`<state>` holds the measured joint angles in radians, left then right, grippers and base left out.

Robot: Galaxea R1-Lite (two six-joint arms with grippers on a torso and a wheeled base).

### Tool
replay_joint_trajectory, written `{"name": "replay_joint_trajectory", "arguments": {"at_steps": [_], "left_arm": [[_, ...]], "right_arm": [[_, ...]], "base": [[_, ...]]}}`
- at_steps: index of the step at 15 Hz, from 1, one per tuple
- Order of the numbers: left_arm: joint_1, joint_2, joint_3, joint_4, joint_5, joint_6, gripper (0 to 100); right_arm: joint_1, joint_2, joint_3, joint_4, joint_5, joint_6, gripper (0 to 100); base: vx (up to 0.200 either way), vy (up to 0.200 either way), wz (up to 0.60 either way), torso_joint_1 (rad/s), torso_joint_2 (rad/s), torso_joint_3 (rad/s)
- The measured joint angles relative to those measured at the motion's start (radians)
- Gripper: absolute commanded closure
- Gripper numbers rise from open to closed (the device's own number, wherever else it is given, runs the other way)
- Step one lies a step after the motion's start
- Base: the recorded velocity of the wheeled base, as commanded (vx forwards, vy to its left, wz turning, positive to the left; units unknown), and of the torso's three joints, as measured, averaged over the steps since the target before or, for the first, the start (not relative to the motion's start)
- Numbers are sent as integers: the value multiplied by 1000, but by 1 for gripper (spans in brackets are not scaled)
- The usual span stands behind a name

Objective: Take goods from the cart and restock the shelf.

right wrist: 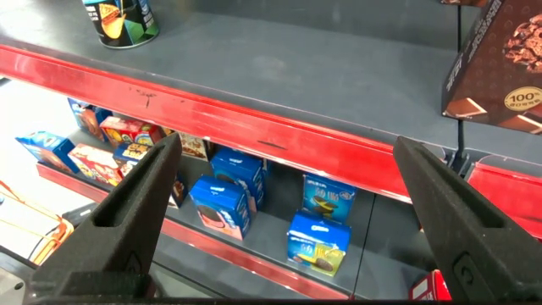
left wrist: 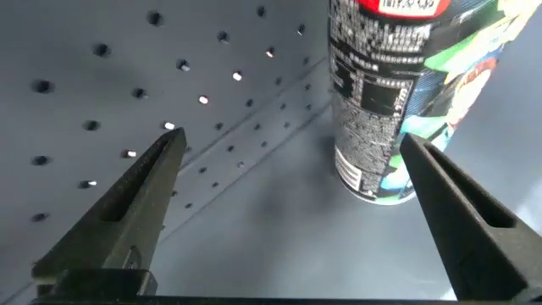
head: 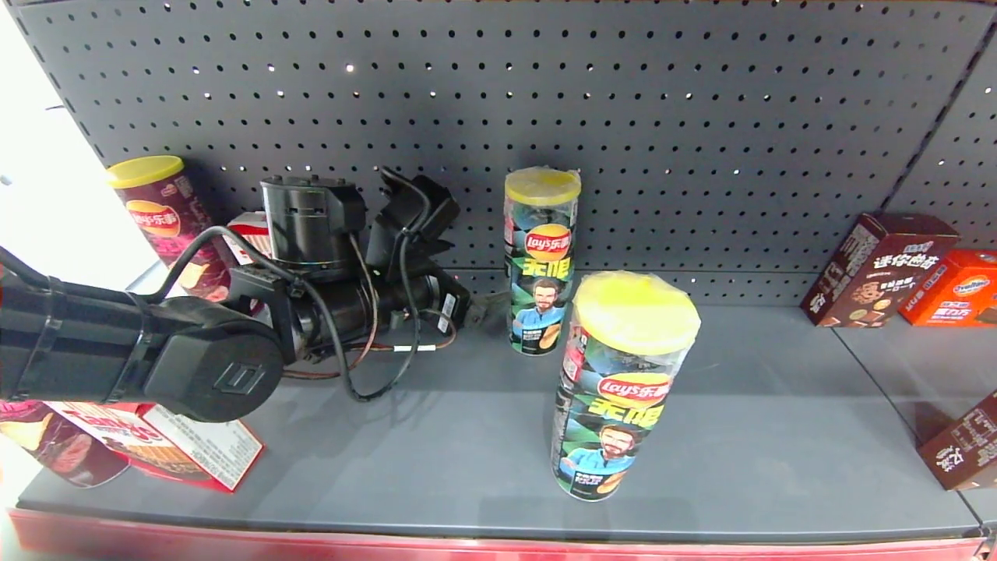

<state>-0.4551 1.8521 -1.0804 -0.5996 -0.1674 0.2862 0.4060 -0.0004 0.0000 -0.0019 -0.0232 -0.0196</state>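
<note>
Left gripper (left wrist: 292, 144) wide, empty, just left of the far yellow-lidded green crisp tube (head: 541, 265), upright on the grey metal shelf (head: 779, 436). Risk: a rightward finger swing could topple it into the near tube (head: 615, 389). Right gripper (right wrist: 288, 146) also wide.

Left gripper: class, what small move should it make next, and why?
Probably draw the left gripper straight back off the shelf: its fingers are open, and the rear can stands upright on the shelf just beyond them.
</note>
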Motion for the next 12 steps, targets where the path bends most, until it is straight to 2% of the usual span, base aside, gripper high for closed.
{"name": "replay_joint_trajectory", "arguments": {"at_steps": [3,5,7,12], "left_arm": [[-4,-19,46,-49,3,0,0],[-24,-36,79,-59,-38,1,0],[-35,-40,78,-58,-48,1,0],[-39,-4,30,-51,37,1,0]], "right_arm": [[0,0,0,0,0,0,0],[0,0,0,0,0,0,0],[0,0,0,0,0,0,0],[0,0,0,0,0,0,0]], "base": [[0,0,0,0,0,0],[0,0,0,0,0,0],[0,0,0,0,0,0],[0,0,0,0,0,0]]}}
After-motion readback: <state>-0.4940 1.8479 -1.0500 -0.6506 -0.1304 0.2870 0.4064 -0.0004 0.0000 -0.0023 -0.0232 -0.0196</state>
